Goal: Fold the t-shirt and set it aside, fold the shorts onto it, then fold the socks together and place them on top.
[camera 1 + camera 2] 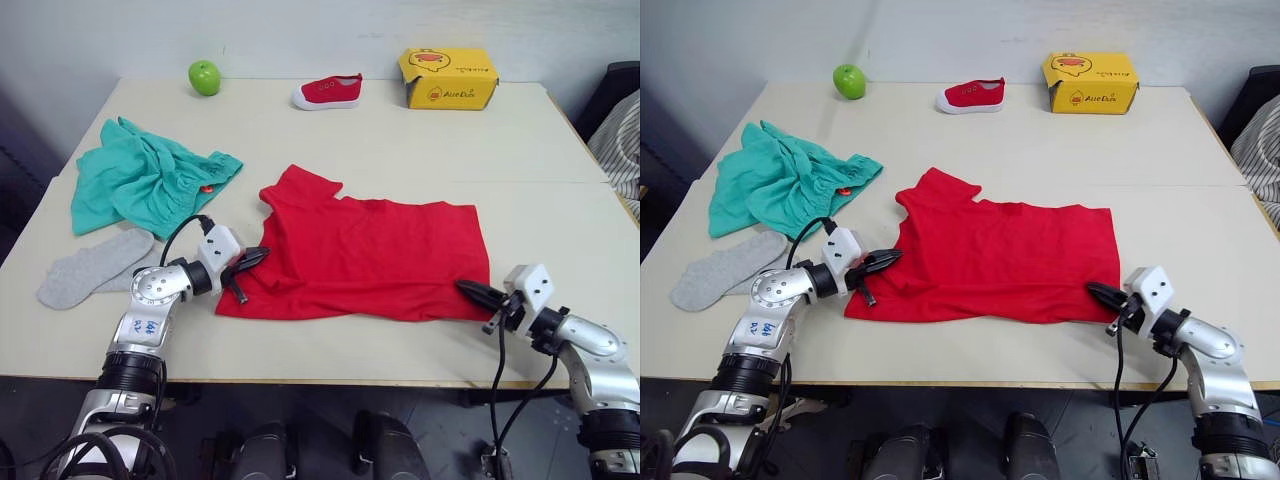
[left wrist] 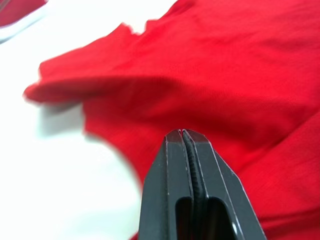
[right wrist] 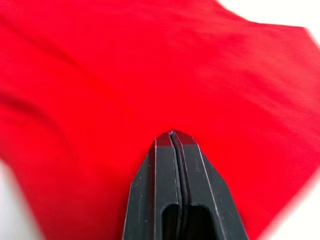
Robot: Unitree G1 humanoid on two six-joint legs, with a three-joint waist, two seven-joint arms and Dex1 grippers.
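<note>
Nearest, left gripper at 8 o'clock and right gripper at 4 o'clock — fingers pressed together on each, tips at the near corners of the t-shirt, pinching nothing that can be made out. T-shirt folded in half mid-table. Socks at 9 o'clock, shorts bunched at 10. Farthest — apple, red shoe, yellow box.

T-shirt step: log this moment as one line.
stage: t-shirt fold, folded in half once | left gripper: shut, at its left edge | right gripper: shut, at its right corner | shorts, socks: untouched
</note>
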